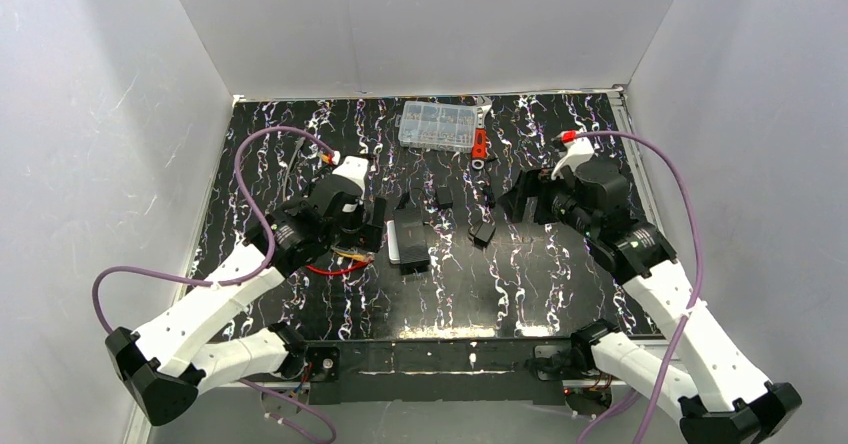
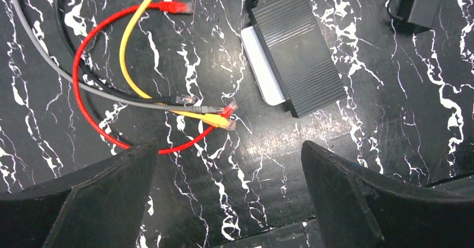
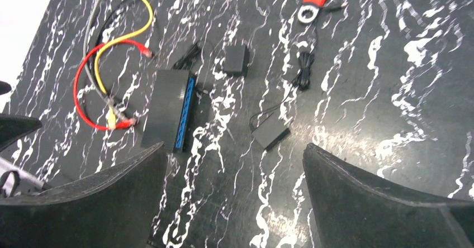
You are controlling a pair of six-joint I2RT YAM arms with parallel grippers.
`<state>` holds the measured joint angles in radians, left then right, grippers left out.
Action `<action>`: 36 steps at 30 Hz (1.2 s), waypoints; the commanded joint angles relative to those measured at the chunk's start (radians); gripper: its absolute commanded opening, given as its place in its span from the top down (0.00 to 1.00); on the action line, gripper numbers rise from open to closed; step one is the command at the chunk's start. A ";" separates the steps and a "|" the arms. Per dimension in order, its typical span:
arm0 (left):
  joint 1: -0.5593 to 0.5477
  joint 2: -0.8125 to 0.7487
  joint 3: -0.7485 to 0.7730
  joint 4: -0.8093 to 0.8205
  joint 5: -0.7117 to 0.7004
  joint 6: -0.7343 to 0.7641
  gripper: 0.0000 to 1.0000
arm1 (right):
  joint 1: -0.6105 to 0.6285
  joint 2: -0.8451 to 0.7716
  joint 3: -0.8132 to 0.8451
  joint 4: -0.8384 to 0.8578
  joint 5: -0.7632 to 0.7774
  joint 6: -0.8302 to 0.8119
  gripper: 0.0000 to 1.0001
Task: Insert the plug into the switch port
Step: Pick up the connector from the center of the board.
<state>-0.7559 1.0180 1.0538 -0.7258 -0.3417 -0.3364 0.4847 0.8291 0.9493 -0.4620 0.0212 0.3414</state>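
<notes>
Arms (image 1: pixel 215 304) bent inward, left gripper (image 2: pixel 229 153) spread wide above cables (image 2: pixel 195 105), right gripper (image 3: pixel 235 147) spread wide too

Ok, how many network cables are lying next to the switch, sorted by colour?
Red cable: 1
Yellow cable: 1
Black cable: 1
Grey cable: 1
Total: 4
</notes>
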 commanded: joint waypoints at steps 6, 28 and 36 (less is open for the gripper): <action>-0.004 0.002 -0.030 -0.070 -0.009 -0.089 0.00 | 0.013 0.158 0.096 -0.047 -0.197 0.026 0.16; 0.209 -0.110 -0.192 -0.047 0.126 -0.244 0.00 | 0.153 0.557 0.207 -0.101 0.132 0.060 0.22; 0.210 -0.124 -0.219 -0.027 0.150 -0.244 0.00 | 0.149 0.665 0.185 -0.063 0.292 0.135 0.22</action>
<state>-0.5518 0.9091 0.8553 -0.7598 -0.2187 -0.5751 0.6353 1.4426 1.1175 -0.5605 0.1843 0.4181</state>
